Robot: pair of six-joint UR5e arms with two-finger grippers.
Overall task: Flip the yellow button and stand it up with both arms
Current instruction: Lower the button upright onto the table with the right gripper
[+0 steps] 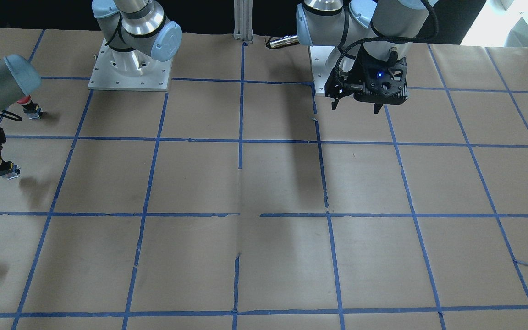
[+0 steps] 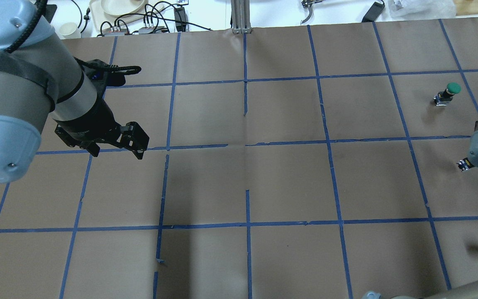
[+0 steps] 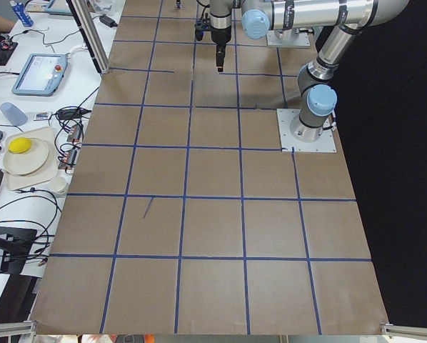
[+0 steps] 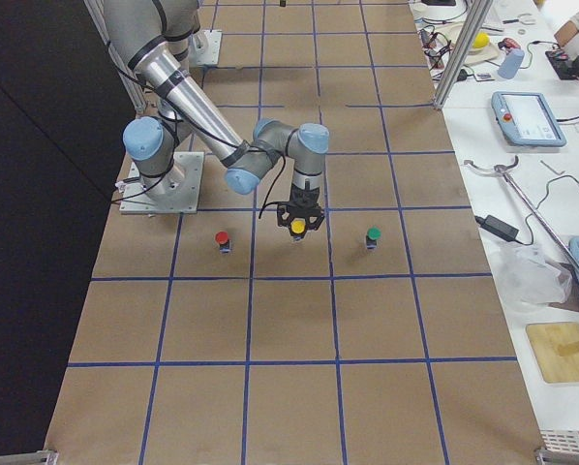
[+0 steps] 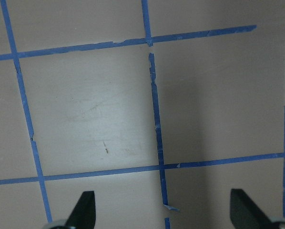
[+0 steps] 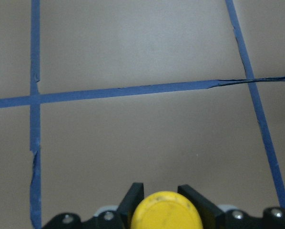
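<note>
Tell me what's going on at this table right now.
Two robot arms are working on a taped paper-covered table. The right gripper is closed around the yellow button, near the table's end on the robot's right, between a red button and a green button. It is lifted off the surface. The left gripper hangs open and empty over bare paper on the other side, away from the buttons.
</note>
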